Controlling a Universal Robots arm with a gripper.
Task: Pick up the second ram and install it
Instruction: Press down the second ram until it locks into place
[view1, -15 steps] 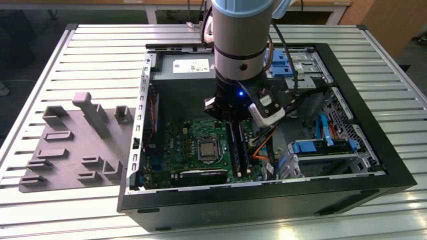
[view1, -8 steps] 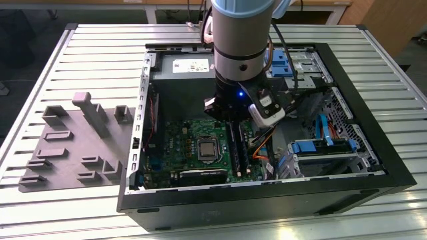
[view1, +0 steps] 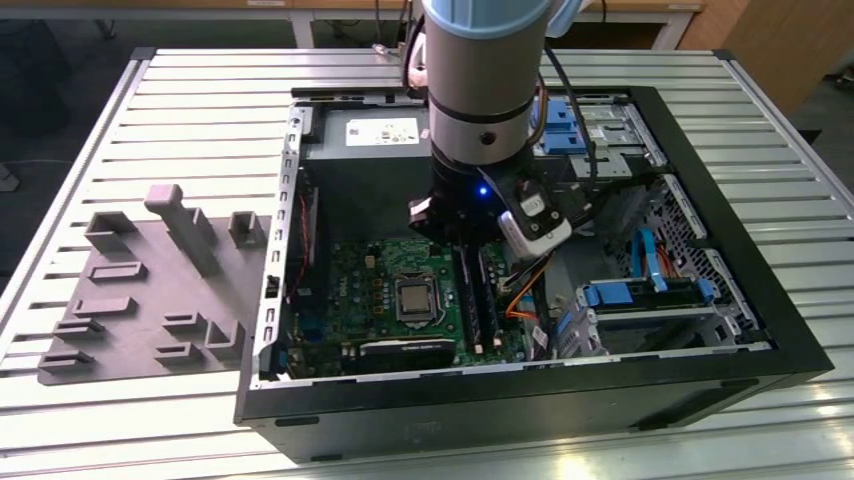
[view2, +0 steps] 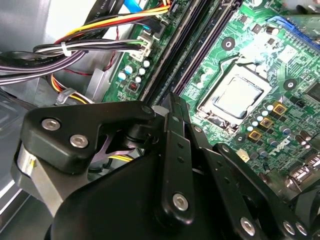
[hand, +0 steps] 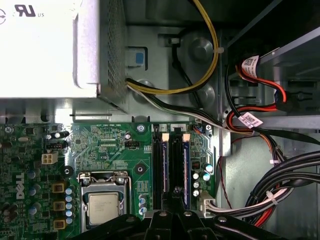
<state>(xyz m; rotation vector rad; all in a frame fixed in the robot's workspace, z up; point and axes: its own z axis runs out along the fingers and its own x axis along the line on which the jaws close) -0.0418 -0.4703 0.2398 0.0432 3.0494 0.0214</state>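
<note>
Tool: the tool (view1: 470, 240) sits low inside the open computer case (view1: 747, 330), directly over the memory slots (hand: 172, 165) beside the processor socket (hand: 103, 205); in both wrist views its black linkage fills the foreground, and the fingers are shut, holding nothing.
Second ram: a thin stick (hand: 185, 167) with a blue-tinged edge stands in the slot nearer the cable bundle (hand: 280, 190), in line with the tool; whether it is fully seated is not visible.
Tray: the grey moulded tray (view1: 147, 290) lies on the surface (view1: 200, 110), at the exterior view's left, right beside the case.
Doing it well: judging by the alignment, keep the stick parallel to its slot, press evenly along its length, and stay clear of the cables.
</note>
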